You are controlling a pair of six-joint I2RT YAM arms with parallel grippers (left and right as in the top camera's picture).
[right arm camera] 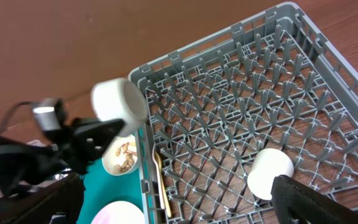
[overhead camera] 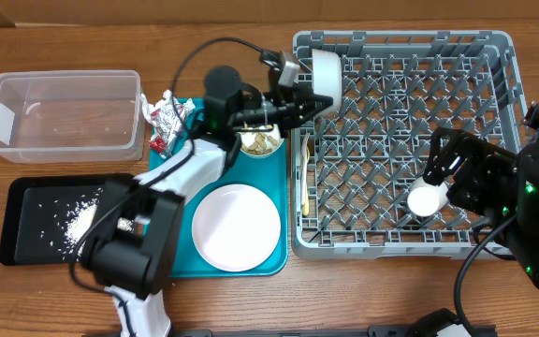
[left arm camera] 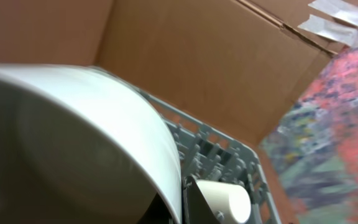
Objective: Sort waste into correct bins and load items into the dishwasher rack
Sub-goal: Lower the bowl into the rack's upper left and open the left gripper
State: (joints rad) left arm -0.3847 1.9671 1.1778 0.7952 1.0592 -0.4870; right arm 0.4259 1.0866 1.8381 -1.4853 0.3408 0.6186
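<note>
The white bowl is clamped on edge in the left gripper, over a corner of the dishwasher rack. It is best lowered between pegs (kept tilted) before release. The cup lies in the rack, and it is not gripped by the right gripper.

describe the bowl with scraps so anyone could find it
Start at the grey rack; the teal tray lies beside its left wall. At the tray's far right corner sits a small white bowl, the only dish holding tan scraps, unlike the bare plate.
</note>
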